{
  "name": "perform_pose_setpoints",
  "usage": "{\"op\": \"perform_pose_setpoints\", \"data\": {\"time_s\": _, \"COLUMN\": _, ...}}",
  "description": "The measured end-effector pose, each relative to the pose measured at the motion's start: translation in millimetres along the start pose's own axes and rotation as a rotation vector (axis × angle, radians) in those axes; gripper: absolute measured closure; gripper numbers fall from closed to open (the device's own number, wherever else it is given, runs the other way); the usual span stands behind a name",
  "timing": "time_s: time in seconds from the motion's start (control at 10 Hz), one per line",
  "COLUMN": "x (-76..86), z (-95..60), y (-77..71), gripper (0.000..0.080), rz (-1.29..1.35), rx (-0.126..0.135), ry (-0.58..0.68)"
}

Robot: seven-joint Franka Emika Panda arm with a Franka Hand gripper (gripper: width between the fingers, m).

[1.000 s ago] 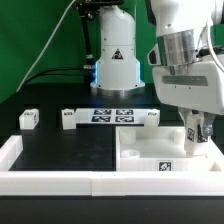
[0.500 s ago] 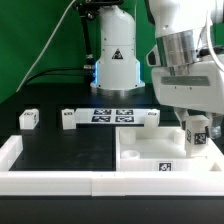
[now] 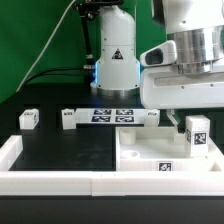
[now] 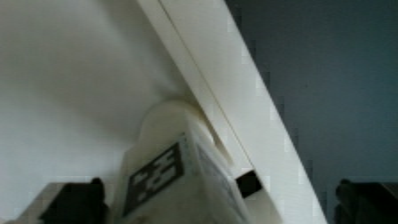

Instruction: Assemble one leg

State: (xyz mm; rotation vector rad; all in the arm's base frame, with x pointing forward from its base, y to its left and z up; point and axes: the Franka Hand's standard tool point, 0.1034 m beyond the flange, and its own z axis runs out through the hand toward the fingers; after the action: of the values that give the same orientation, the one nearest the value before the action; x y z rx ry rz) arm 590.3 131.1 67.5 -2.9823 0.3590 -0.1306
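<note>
A white leg point(image 3: 197, 133) with a black-and-white tag stands upright in the corner of the large white panel point(image 3: 140, 152), on the exterior view's right. My gripper point(image 3: 194, 121) hangs just over it, open, one dark finger point(image 3: 172, 122) beside the leg and apart from it. In the wrist view the leg point(image 4: 178, 165) rises between the two dark fingertips point(image 4: 71, 202), with a gap on each side of it in my gripper point(image 4: 217, 205). The panel's edge point(image 4: 205, 70) runs beside it.
Three more small white legs lie on the black table: one point(image 3: 28, 118) at the exterior view's left, one point(image 3: 68, 119) beside it, one point(image 3: 150, 117) further right. The marker board point(image 3: 112, 115) lies between them. A white rim point(image 3: 60, 181) borders the front and left.
My gripper has opened, let go of the leg and shifted a little sideways. The leg stays upright in the panel's corner.
</note>
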Motion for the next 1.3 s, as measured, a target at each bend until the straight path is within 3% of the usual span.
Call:
{"op": "perform_pose_setpoints", "data": {"time_s": 0.1, "x": 0.1, "z": -0.4, "y": -0.1, "gripper": 0.015, "rz": -0.131, "rx": -0.014, "ry": 0.003}}
{"op": "perform_pose_setpoints", "data": {"time_s": 0.4, "x": 1.3, "z": -2.0, "y": 0.4, "gripper": 0.015, "rz": -0.42, "rx": -0.023, "ry": 0.004}}
{"op": "perform_pose_setpoints", "data": {"time_s": 0.7, "x": 0.9, "z": -0.9, "y": 0.8, "gripper": 0.0162, "rz": -0.444, "rx": -0.022, "ry": 0.002}}
{"op": "perform_pose_setpoints", "data": {"time_s": 0.8, "x": 0.7, "z": -0.7, "y": 0.9, "gripper": 0.0363, "rz": -0.444, "rx": -0.022, "ry": 0.002}}
{"op": "perform_pose_setpoints", "data": {"time_s": 0.9, "x": 2.8, "z": -1.2, "y": 3.8, "gripper": 0.0363, "rz": -0.441, "rx": -0.025, "ry": 0.006}}
{"op": "perform_pose_setpoints", "data": {"time_s": 1.0, "x": 3.4, "z": -0.9, "y": 6.0, "gripper": 0.0505, "rz": -0.438, "rx": -0.027, "ry": 0.005}}
{"op": "perform_pose_setpoints", "data": {"time_s": 1.3, "x": 3.5, "z": -0.7, "y": 6.6, "gripper": 0.0504, "rz": -0.436, "rx": -0.028, "ry": 0.005}}
